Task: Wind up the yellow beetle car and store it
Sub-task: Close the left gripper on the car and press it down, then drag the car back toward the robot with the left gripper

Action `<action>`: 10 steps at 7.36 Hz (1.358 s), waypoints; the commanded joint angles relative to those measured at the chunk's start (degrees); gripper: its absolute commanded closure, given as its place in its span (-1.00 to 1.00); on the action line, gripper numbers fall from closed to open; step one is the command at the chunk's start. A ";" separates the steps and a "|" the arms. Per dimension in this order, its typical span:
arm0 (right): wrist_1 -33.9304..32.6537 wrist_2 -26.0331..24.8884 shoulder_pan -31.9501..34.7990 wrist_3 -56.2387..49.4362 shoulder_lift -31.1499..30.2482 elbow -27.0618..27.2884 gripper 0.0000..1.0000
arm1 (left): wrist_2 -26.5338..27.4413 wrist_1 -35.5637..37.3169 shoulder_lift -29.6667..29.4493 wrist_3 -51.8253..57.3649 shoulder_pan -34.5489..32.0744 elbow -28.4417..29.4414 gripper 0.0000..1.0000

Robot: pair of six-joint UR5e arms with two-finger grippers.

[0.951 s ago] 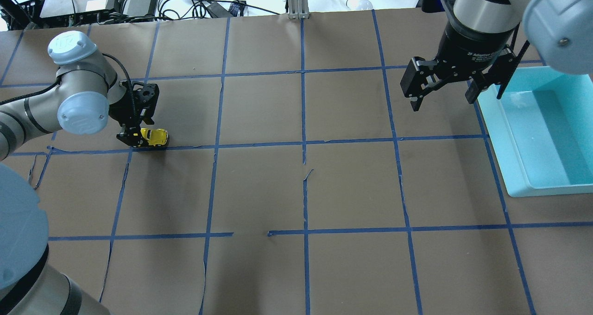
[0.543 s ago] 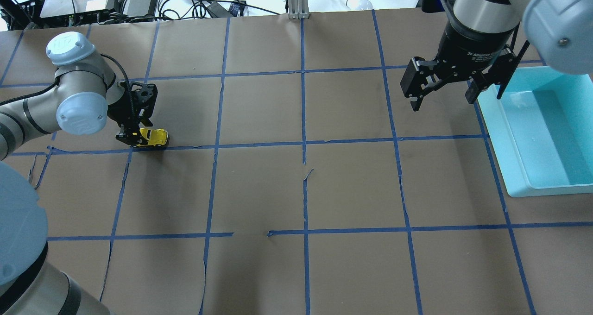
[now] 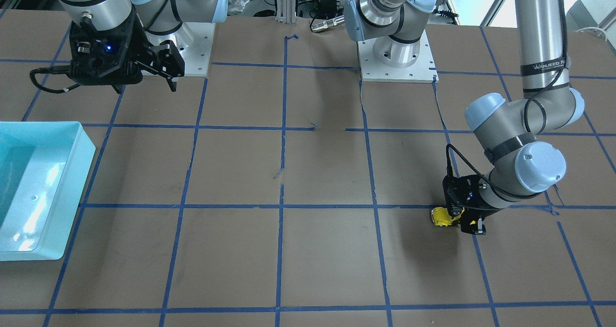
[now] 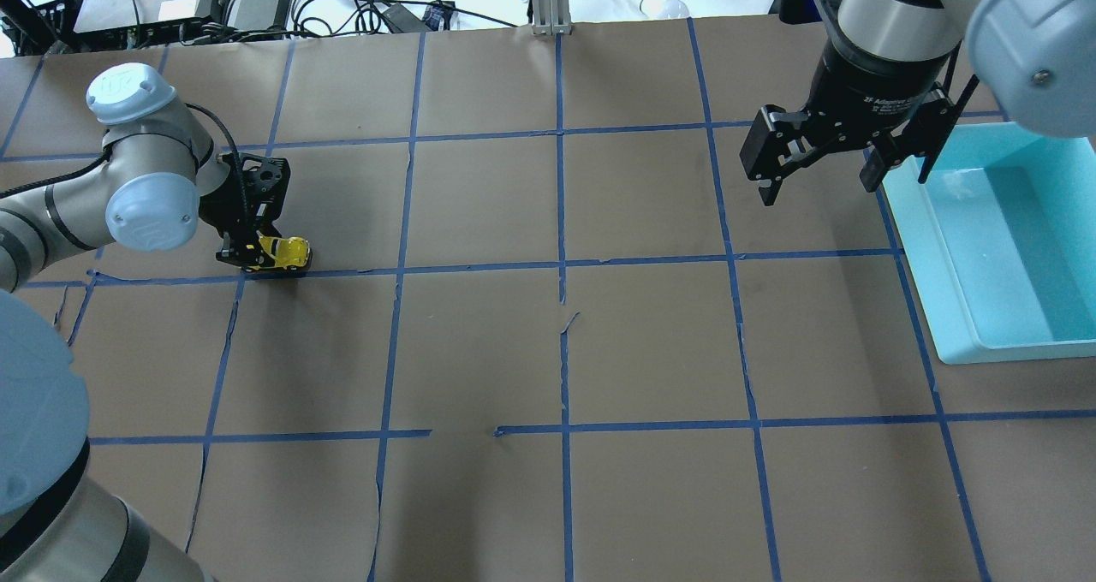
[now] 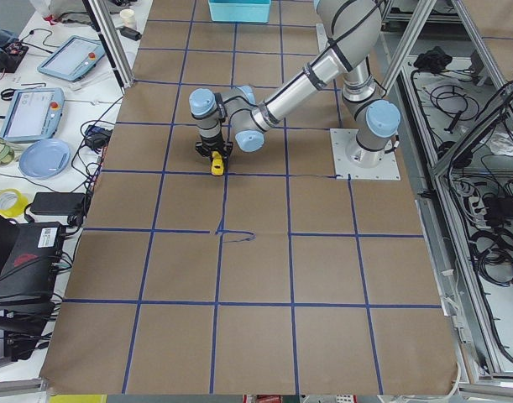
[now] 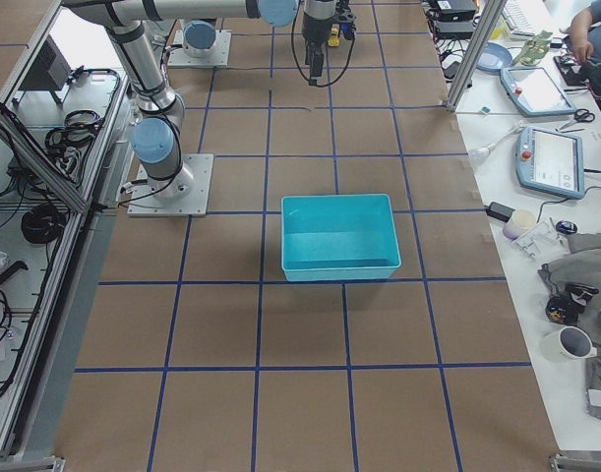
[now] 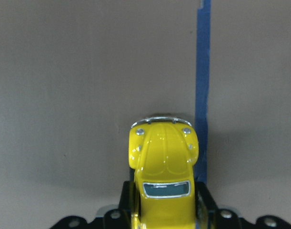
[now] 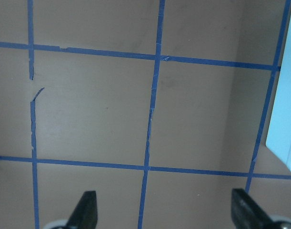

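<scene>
Left pincer [image 4: 254, 259] clenched on yellow beetle car [image 4: 288, 252], one end jutting out ahead.

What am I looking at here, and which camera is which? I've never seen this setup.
Two robot arms stand at a table covered in brown paper with blue tape lines. Two cameras look down, one from behind the robot, one facing it; two look along the table from its ends; one rides on each wrist. The left arm has its jaws closed around a yellow toy car that sits on the paper; its wrist camera shows the car close up. The right arm hangs with jaws open near a blue bin.
</scene>
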 commanded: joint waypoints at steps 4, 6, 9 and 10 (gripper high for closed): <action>-0.92 0.18 -0.07 -0.09 0.18 0.00 -1.00 | -0.26 3.46 0.08 0.48 5.00 -2.04 0.24; -7.02 0.18 -0.24 -0.26 0.53 0.00 -1.00 | -0.26 3.73 0.08 1.27 6.23 -2.04 0.24; -7.33 0.09 -0.24 -0.53 0.62 1.05 -1.00 | -0.26 4.17 0.08 1.54 7.63 -2.04 0.23; -7.33 0.09 -0.24 -0.62 0.53 1.14 -1.00 | -0.26 4.26 0.08 1.54 8.07 -2.04 0.22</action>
